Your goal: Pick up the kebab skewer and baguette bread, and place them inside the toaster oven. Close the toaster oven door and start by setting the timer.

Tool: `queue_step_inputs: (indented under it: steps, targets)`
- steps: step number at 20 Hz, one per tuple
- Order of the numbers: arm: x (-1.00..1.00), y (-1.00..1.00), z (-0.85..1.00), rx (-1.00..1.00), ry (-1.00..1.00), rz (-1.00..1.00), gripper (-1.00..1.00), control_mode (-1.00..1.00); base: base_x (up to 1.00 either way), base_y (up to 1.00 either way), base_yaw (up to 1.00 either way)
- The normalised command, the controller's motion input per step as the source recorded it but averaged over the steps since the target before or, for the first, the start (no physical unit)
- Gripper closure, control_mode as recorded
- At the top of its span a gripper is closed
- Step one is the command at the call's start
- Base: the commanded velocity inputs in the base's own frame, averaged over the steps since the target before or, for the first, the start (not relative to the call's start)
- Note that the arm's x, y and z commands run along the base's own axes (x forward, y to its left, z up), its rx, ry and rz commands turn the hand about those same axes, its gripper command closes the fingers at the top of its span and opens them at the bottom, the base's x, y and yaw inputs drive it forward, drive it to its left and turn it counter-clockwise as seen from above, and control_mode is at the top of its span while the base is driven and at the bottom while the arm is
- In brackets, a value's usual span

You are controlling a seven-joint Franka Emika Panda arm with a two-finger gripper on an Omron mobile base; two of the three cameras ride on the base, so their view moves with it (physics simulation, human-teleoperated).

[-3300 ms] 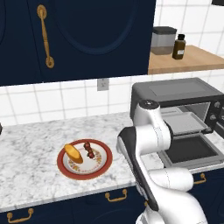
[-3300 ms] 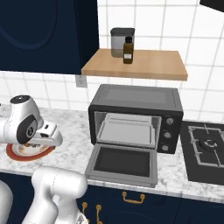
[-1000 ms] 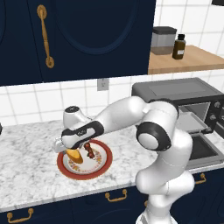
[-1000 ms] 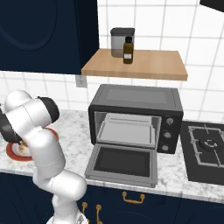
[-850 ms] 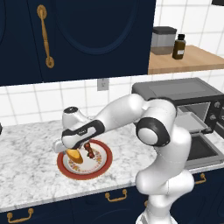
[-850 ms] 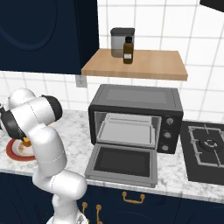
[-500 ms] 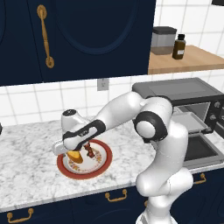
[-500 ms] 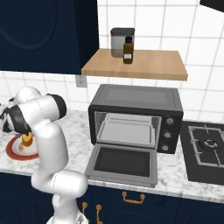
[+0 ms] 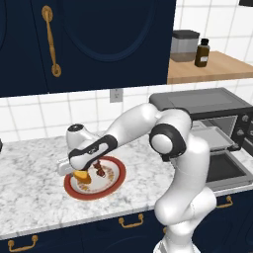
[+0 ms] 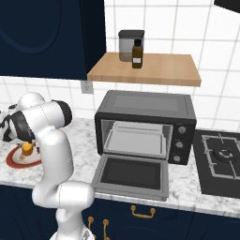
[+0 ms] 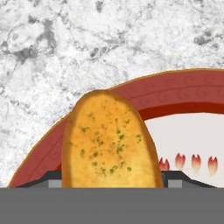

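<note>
Bread: small oblong golden-orange baguette bread point(image 11: 109, 140) on the red-rimmed patterned plate point(image 9: 111, 184), lower left of the left base frame.
End effector: dark two-finger end effector point(image 9: 83, 170) straddling the bread; whether it pinches, I cannot tell.
Skewer: kebab skewer point(image 9: 99, 168) just beside.
Oven: dark grey toaster oven point(image 10: 145, 125), door point(image 10: 132, 175) dropped open, right on the marble counter point(image 9: 29, 207).

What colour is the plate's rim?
Red with a thin gold edge and swirl pattern on the plate, clearest in the hand view.
</note>
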Motion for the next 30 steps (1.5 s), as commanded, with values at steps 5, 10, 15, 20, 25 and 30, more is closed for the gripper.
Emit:
queue_step_inputs:
  steps: [5, 10, 15, 20, 25, 30]
  targets:
    - [-0.25, -0.02, -0.24, 0.00, 0.00, 0.00, 1.00, -1.00, 0.00, 0.00, 0.00]
    - [-0.18, -0.06, -0.04, 0.04, 0.00, -0.02, 1.00, -1.00, 0.00, 0.00, 0.00]
    - [-0.35, -0.40, 0.56, 0.10, 0.00, -0.07, 1.00, -1.00, 0.00, 0.00, 0.00]
    - [-0.33, -0.72, 0.68, 0.11, 0.00, -0.18, 1.00, -1.00, 0.00, 0.00, 0.00]
    - [-0.43, -0.82, 0.42, 0.06, 0.00, -0.28, 1.00, -1.00, 0.00, 0.00, 0.00]
    - [-0.25, -0.74, 0.58, 0.07, 0.04, -0.35, 1.00, -1.00, 0.00, 0.00, 0.00]
